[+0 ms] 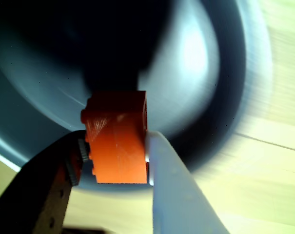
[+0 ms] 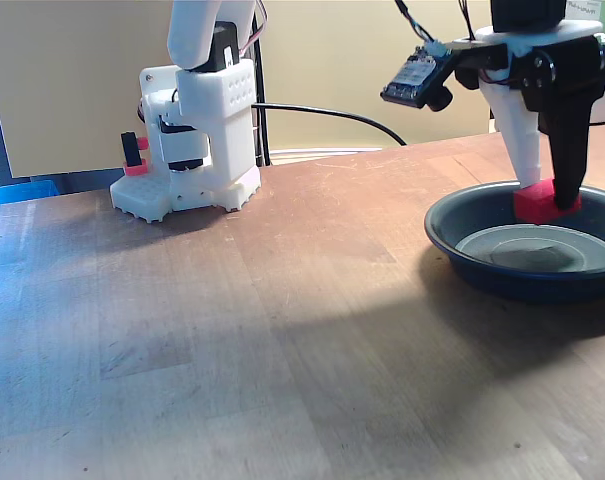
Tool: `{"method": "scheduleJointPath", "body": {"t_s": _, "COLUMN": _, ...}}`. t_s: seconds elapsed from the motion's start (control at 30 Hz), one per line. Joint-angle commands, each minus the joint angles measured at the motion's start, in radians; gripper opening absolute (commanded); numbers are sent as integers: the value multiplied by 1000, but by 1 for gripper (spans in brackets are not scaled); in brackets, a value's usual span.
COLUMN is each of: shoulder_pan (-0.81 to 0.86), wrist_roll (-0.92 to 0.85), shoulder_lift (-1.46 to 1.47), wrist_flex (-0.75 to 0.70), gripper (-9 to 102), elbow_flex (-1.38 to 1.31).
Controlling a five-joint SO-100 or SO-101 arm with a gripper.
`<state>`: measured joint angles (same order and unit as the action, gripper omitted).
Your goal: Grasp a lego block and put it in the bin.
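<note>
Fixed view: the pincer point(image 2: 548, 196) hangs at the 3 o'clock side of the frame, pointing straight down, one finger white and one black. It is clenched on the lego block point(image 2: 546, 203), which sits between the fingertips just above the far inner wall of the bin point(image 2: 452, 240). Whether the block touches the bin's wall cannot be determined from this view. The bin rests on the wooden bench point(image 2: 282, 340) at the 4 o'clock position; its flat bottom reflects light, and its rolled rim is dark. The white robot base point(image 2: 197, 140) stands at the 11 o'clock position, well apart from the bin. A black cable point(image 2: 332, 112) runs from the base toward the arm. A small dark module point(image 2: 414, 78) is mounted beside the wrist at the 1 o'clock position.

Wrist view: the lego block point(image 1: 119, 139) occupies the centre of the frame, held upright between the dark finger point(image 1: 45, 190) at 7 o'clock and the white finger point(image 1: 179, 190) at 5 o'clock. Both fingers touch the block's sides. The bin point(image 1: 215, 58), blurred, spans the upper portion from 9 o'clock through 2 o'clock, directly behind the block. The pale bench point(image 1: 274, 170) appears from 3 o'clock to 5 o'clock.
</note>
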<state>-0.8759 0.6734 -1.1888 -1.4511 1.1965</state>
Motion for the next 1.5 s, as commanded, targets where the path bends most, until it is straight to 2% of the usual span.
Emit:
{"method": "scheduleJointPath", "body": {"t_s": 0.0, "shoulder_pan": 37, "wrist_roll": -35, "shoulder_lift": 9, "wrist_flex": -2, "gripper": -1, "elbow_flex": -58}}
{"method": "scheduleJointPath", "body": {"t_s": 0.43, "shoulder_pan": 63, "wrist_roll": -78, "shoulder_lift": 17, "wrist_flex": -2, "gripper": 0, "elbow_flex": -49}}
{"method": "scheduleJointPath", "body": {"t_s": 0.6, "shoulder_pan": 61, "wrist_roll": -75, "shoulder_lift": 17, "wrist_flex": -3, "gripper": 11, "elbow_flex": -49}}
{"method": "scheduleJointPath", "body": {"t_s": 0.7, "shoulder_pan": 61, "wrist_roll": -75, "shoulder_lift": 20, "wrist_flex": -3, "gripper": 13, "elbow_flex": -49}}
{"method": "scheduleJointPath", "body": {"t_s": 1.03, "shoulder_pan": 64, "wrist_roll": -78, "shoulder_lift": 14, "wrist_flex": -31, "gripper": 12, "elbow_flex": -51}}
{"method": "scheduleJointPath", "body": {"t_s": 1.2, "shoulder_pan": 83, "wrist_roll": -120, "shoulder_lift": -21, "wrist_flex": -103, "gripper": -1, "elbow_flex": -51}}
{"method": "scheduleJointPath", "body": {"t_s": 1.47, "shoulder_pan": 135, "wrist_roll": -152, "shoulder_lift": -147, "wrist_flex": -187, "gripper": 0, "elbow_flex": -49}}
